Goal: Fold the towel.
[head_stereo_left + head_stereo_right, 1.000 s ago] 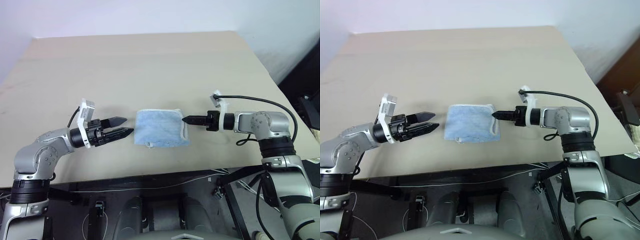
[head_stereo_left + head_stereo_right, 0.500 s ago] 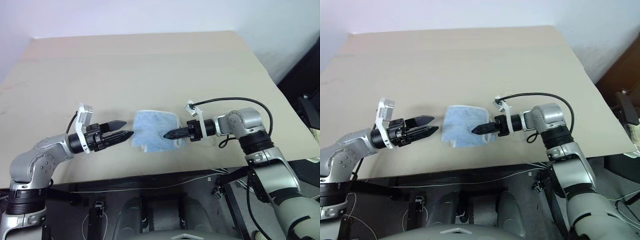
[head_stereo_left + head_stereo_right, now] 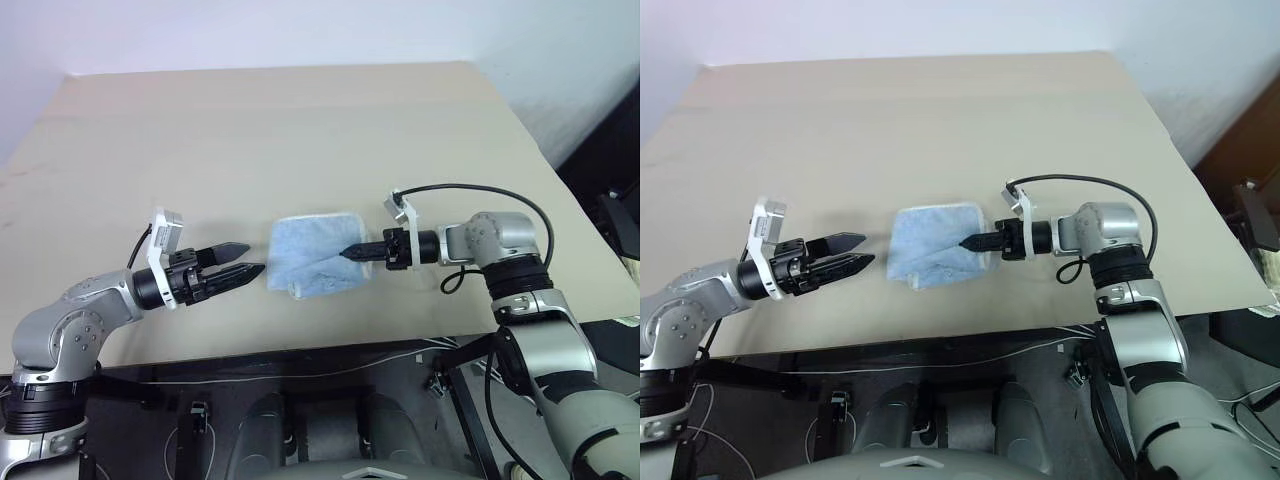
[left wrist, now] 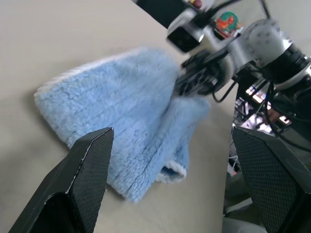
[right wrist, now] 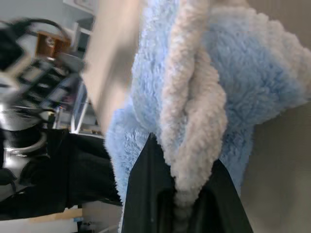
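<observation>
Since a second earlier, the towel's [image 3: 315,257] right hem was clamped by the right claw [image 3: 349,252], while the left claw [image 3: 243,270] was held apart beside it.

left arm: bent at elbow, forearm reaching inward over the table | left gripper [image 3: 250,270]: roughly level, pointing toward the right arm, fingers spread apart, holding nothing | right arm: elbow out, forearm turned inward | right gripper [image 3: 348,252]: tipped slightly down, fingers pinched together on the towel [image 3: 305,260] hem
</observation>
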